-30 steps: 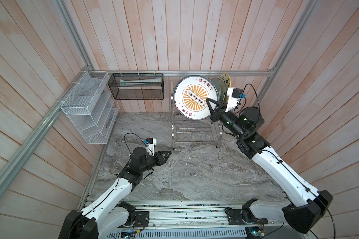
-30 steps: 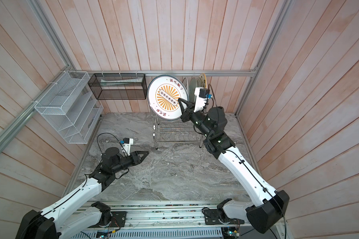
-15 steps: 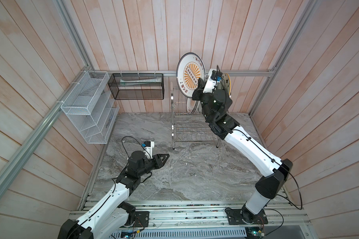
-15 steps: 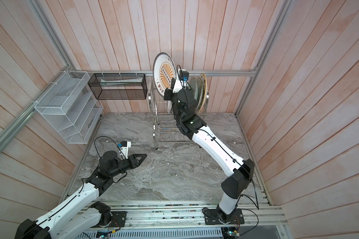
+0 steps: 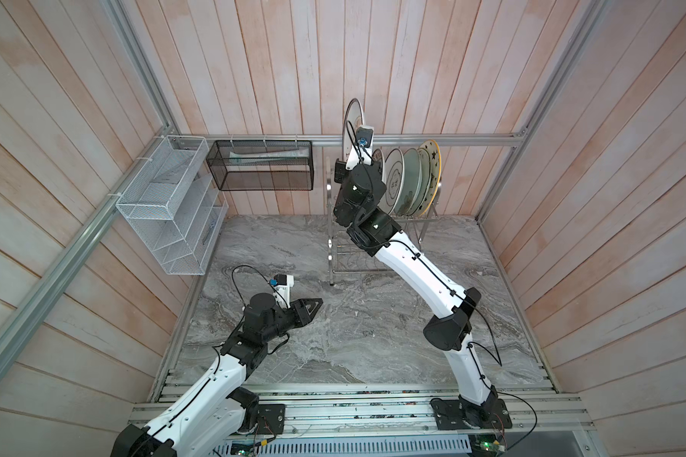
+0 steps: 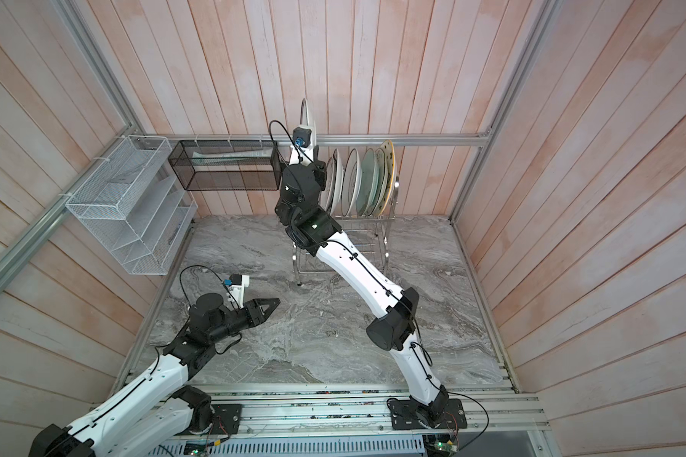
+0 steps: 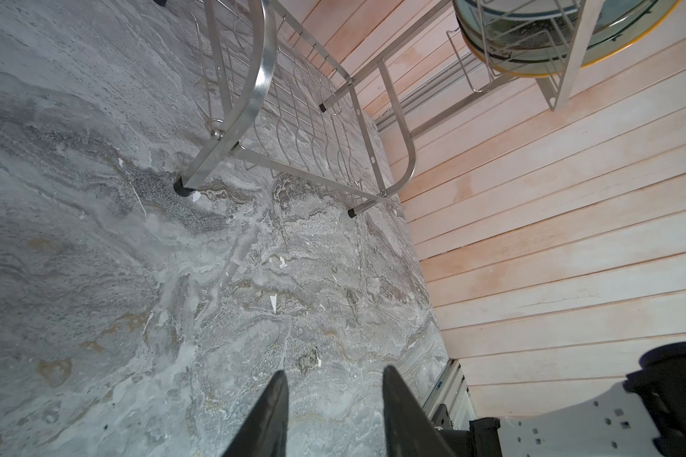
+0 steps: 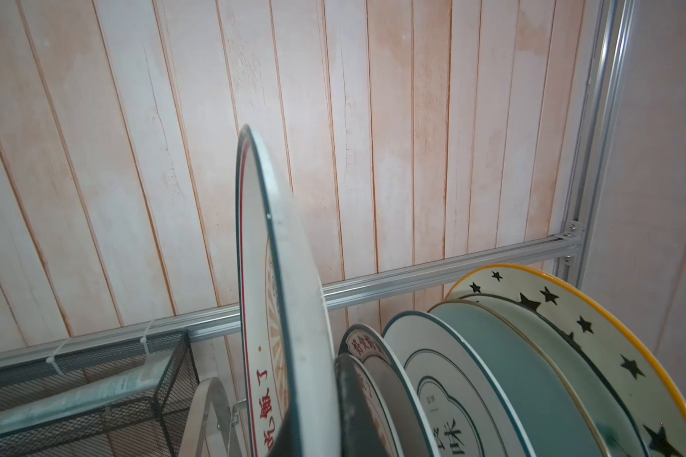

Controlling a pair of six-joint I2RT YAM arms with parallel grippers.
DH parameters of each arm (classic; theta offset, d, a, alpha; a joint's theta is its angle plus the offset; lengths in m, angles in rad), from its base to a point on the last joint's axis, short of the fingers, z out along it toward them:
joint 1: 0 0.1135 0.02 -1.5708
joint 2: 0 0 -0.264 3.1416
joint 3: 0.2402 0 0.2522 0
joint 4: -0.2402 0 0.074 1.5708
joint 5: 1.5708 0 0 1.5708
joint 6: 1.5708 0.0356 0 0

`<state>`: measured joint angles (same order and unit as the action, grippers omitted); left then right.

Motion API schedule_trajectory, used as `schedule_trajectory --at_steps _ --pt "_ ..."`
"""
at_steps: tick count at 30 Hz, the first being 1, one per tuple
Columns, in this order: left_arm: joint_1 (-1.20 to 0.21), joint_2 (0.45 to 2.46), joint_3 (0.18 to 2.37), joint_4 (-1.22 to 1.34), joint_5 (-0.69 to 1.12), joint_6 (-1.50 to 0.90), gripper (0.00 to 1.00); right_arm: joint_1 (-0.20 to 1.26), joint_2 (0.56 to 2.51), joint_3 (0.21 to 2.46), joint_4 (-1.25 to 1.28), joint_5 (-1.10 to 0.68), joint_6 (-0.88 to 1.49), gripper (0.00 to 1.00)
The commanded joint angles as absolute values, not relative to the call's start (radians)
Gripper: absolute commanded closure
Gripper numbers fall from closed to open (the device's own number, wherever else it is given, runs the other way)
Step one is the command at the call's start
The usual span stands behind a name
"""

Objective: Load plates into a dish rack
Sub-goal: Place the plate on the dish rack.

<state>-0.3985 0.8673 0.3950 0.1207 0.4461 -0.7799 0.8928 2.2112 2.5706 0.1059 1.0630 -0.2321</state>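
One sunburst plate [image 8: 282, 277] stands upright from clenched right jaws; left jaws gape empty.

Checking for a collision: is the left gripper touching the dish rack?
Apart. The left wrist view shows the left gripper, jaws open and empty, with a stretch of bare marble between it and the nearest foot of the dish rack.
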Motion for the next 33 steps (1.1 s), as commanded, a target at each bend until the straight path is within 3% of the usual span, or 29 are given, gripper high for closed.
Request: schedule_trajectory --at_steps 1,33 --pt "-0.402 0.84 0.369 0.142 0.461 -0.79 0.59 0.9 2.212 2.605 0.049 1.123 -0.219 1.0" --pt "-0.402 0.81 0.351 0.142 0.465 -0.793 0.59 0.897 2.257 2.521 -0.195 1.137 0.022 1.0"
